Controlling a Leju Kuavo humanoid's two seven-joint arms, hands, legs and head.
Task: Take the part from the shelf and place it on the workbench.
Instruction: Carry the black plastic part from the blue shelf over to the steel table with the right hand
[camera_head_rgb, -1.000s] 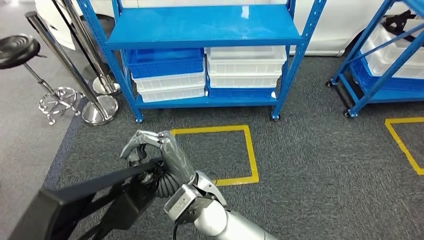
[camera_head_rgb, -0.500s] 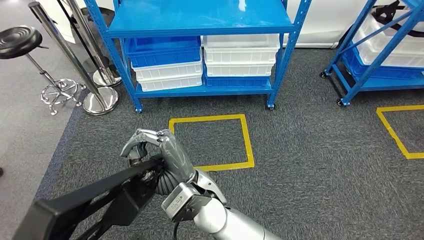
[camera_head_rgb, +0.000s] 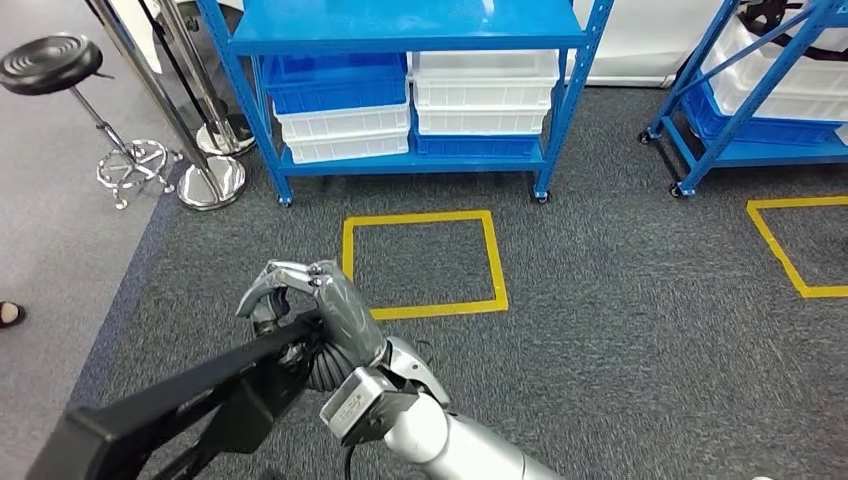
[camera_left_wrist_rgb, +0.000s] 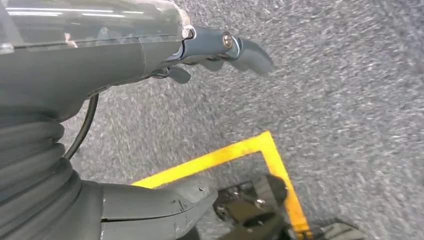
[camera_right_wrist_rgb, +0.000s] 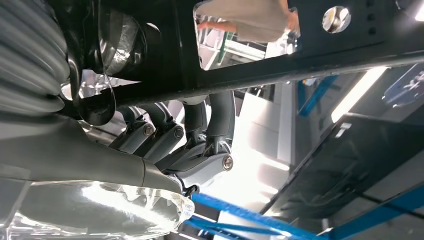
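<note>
Since a second ago your whole view has slid: the blue shelf (camera_head_rgb: 400, 40) now sits higher in the head view and the yellow floor square (camera_head_rgb: 422, 262) has come up with it, so the camera moved, not the things. Your right hand (camera_head_rgb: 310, 315) keeps the same hold, its fingers (camera_right_wrist_rgb: 220, 117) curled over the bar of the black metal frame part (camera_head_rgb: 190, 395). You can see that part low on the left of your view, off the shelf and running from the hand back toward the corner. From the right wrist the fingers wrap the dark bar from beneath. Your left hand (camera_left_wrist_rgb: 150, 55) hangs over grey carpet (camera_head_rgb: 640, 330) with its fingers (camera_left_wrist_rgb: 250, 50) stretched out and nothing in them. Stacked blue and white bins (camera_head_rgb: 415, 100) fill the shelf's lower level. A second blue rack (camera_head_rgb: 760, 90) stands to the right, another yellow outline (camera_head_rgb: 790, 250) before it. A black stool (camera_head_rgb: 50, 65) and chrome posts (camera_head_rgb: 190, 130) stand at left.
</note>
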